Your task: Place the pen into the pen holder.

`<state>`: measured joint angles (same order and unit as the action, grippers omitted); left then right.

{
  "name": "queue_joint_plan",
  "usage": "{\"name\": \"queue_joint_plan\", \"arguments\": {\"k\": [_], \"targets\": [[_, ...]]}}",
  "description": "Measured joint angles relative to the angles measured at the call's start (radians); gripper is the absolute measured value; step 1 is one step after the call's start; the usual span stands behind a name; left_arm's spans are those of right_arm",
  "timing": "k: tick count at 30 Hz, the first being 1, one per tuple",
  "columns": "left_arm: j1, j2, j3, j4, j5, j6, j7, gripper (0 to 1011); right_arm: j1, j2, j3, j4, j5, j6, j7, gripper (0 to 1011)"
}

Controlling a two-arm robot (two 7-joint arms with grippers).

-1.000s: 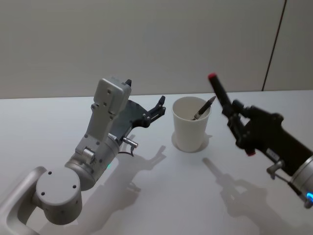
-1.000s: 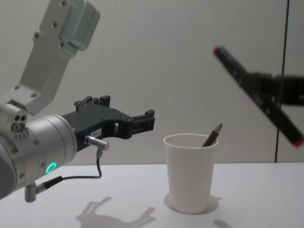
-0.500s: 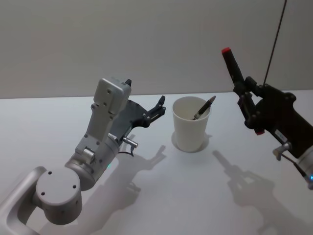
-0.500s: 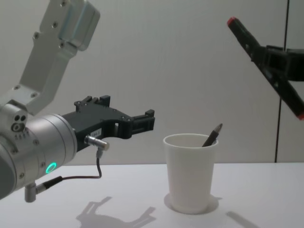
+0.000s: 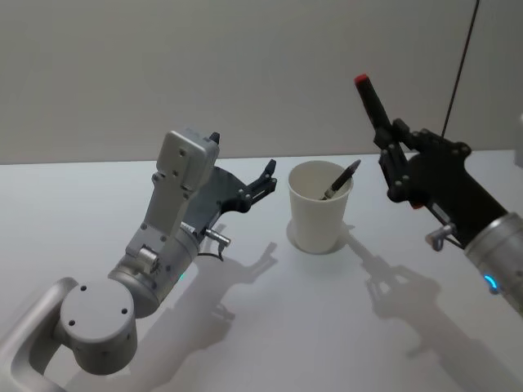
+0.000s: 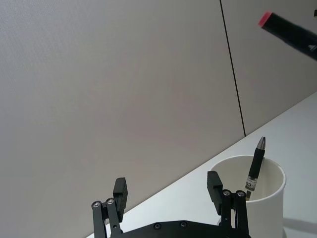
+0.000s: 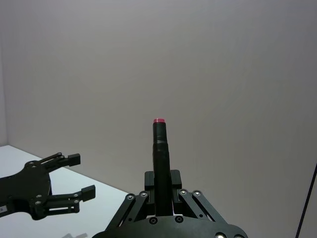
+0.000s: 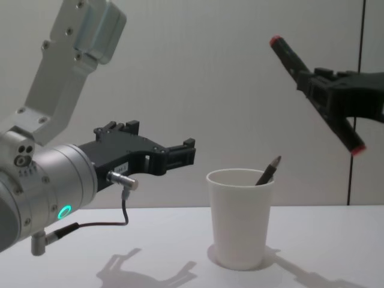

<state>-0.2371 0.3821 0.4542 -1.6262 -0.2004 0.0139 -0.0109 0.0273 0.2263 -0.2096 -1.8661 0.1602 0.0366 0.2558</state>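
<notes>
The right end effector (image 5: 398, 159) is clamped on a black marker pen with red ends (image 5: 373, 104), tilted, above and to the right of the white tapered paper cup (image 5: 319, 207) on the white surface (image 5: 270, 327). A dark grey pen (image 5: 340, 180) leans inside this cup. The left end effector (image 5: 265, 181) hangs with fingers apart, empty, just left of the cup.

You're looking at a lab-like test room: bare white desk (image 5: 245, 327), plain grey panelled wall (image 5: 204, 73).
</notes>
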Motion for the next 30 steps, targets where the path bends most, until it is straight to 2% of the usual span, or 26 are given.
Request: {"name": "queue_joint_plan", "arguments": {"k": [13,30], "targets": [[0.0,0.0,0.0,0.0,0.0,0.0,0.0,1001,0.082,-0.058,-0.031,0.131,-0.123,-0.092,-0.021,177],[0.0,0.0,0.0,0.0,0.0,0.0,0.0,1001,0.178,-0.124,-0.061,0.312,-0.219,-0.207,-0.048,177]]}}
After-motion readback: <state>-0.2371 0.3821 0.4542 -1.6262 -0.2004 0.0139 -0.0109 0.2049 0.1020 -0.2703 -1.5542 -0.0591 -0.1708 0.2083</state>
